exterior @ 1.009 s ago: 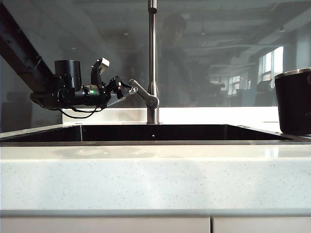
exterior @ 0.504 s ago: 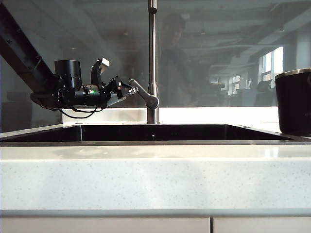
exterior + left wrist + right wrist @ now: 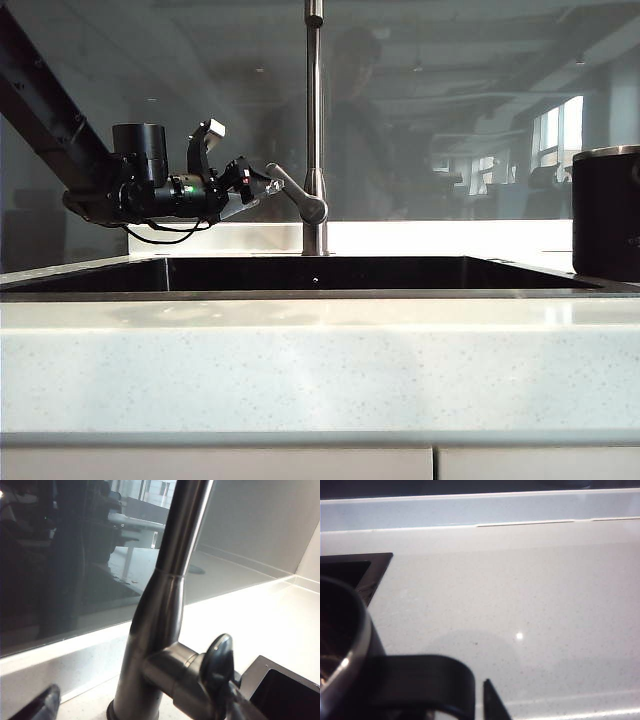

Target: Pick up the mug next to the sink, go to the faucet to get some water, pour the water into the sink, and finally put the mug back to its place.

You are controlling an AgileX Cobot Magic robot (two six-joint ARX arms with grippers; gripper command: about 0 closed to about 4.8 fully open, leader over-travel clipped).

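Presently, the matte black cylindrical mug [image 3: 606,214] with its thin silver steel rim stands upright on the white speckled stone countertop [image 3: 320,365], at the right edge of the exterior view, just beside the right end of the wide dark rectangular sink [image 3: 320,273]. The sink's basin is recessed and bordered by a thin metal rim.

From the right wrist view, the mug's rounded steel rim and smooth black loop handle [image 3: 420,682] fill the near corner. The right gripper [image 3: 470,700] sits close at the handle: one dark pointed fingertip [image 3: 492,702] shows just beside the handle's outer curve. Its other finger is out of frame, so whether the jaws are parted or clamped cannot be told from this view. The right arm itself does not appear in the exterior view.

The tall thin brushed-steel faucet [image 3: 314,120] rises vertically behind the sink's middle, with a slanted lever handle [image 3: 295,192] near its base (a rounded knob caps the lever's pivot). The left gripper [image 3: 258,188], on a black arm reaching in from the upper left, hangs level beside that lever. Its fingers stand wide apart, holding nothing; in the left wrist view one dark fingertip [image 3: 37,705] shows at the frame's edge, clear of the faucet's satin pipe.
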